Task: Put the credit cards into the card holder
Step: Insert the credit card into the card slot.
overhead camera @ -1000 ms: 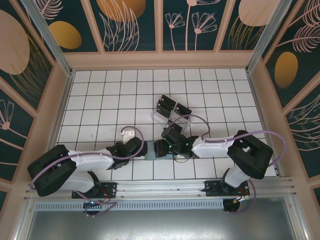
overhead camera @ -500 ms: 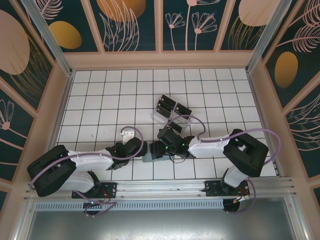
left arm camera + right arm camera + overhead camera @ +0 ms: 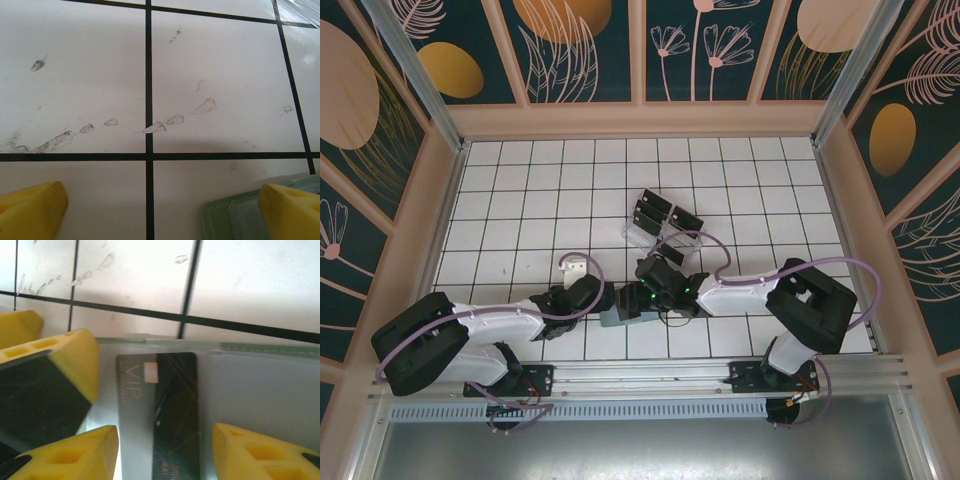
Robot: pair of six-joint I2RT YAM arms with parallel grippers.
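Insertion step: right gripper (image 3: 160,450) is straddling a black card (image 3: 165,405) lying over the holder (image 3: 260,385) at near centre, jaws half-apart, can't tell if gripping; left gripper (image 3: 160,212) is hanging wide open and empty at the holder's left edge; next move probably needs the card edge lined up with a pocket.

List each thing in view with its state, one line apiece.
left claw: open, empty.
right claw: jaws apart astride a credit card, grip unclear.
credit card: face up over the card holder.
card holder: flat on the table.
other credit cards: at a clear tray, untouched.
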